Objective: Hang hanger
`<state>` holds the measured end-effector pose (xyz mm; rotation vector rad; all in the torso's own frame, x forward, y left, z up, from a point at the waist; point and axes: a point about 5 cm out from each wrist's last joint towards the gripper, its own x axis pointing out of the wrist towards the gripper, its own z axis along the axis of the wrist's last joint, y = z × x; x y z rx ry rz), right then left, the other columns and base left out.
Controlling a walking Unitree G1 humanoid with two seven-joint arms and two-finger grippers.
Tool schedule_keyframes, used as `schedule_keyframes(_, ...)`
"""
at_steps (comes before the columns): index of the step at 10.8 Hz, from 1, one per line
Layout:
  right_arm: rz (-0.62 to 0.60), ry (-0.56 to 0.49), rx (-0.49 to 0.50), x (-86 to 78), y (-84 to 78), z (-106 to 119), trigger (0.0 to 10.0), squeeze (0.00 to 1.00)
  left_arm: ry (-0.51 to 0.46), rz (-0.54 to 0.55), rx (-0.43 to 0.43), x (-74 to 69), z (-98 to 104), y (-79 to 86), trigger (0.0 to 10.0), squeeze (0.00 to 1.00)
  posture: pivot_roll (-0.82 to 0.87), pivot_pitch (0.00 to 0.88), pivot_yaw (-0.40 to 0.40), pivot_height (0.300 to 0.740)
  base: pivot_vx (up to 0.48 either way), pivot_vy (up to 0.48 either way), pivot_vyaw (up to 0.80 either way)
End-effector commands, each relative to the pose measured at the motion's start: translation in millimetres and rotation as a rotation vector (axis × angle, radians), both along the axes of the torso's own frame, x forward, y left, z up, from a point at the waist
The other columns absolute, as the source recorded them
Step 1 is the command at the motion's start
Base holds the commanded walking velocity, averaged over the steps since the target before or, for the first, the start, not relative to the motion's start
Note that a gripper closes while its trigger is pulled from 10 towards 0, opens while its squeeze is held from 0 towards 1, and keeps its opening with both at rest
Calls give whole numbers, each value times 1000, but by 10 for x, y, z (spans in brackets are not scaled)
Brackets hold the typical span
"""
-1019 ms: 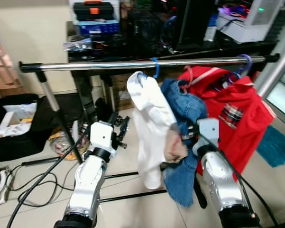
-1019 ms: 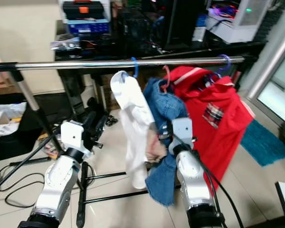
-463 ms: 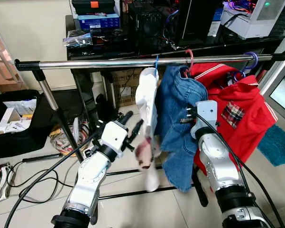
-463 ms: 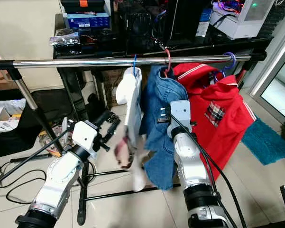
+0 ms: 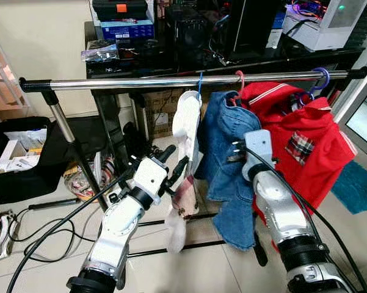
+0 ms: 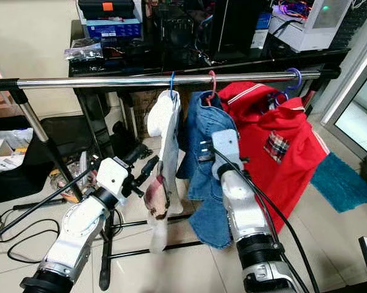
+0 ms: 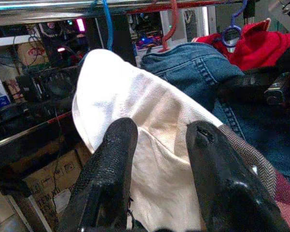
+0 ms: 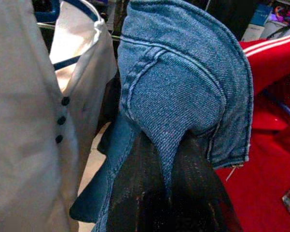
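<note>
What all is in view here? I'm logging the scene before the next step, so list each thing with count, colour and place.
Rail: one, chrome, across the scene.
White shirt: one, on blue hanger, mid-rail.
Denim jacket: one, blue, on red hanger, right of the shirt.
Red garment: one, on purple hanger, rightmost.
Table: one, black, behind the rail.
Left end effector: open, fingers just short of the shirt.
Right end effector: shut, pinching a denim fold.

White shirt (image 5: 186, 131) — now edge-on, hanging straighter.
</note>
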<state>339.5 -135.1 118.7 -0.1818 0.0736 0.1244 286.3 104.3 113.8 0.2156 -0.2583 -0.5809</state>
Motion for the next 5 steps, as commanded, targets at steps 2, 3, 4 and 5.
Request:
schedule_keyframes(2,14,9,1,-2,6,12,10000,949,2,-22,7,-14,9,-38,10000,0,122,46,-6,740,0,0,0)
schedule_keyframes(3,15,8,29,-13,-9,28,10000,1000,2,-23,5,-20,6,-38,10000,0,122,46,-6,740,0,0,0)
schedule_keyframes(4,11,-6,20,-25,-34,43,10000,1000,-13,-23,9,-26,15,-36,10000,0,120,46,-7,740,0,0,0)
schedule_keyframes(5,5,-30,42,-60,-79,69,10000,0,-32,-20,4,-32,31,-33,10000,0,120,46,-7,740,0,0,0)
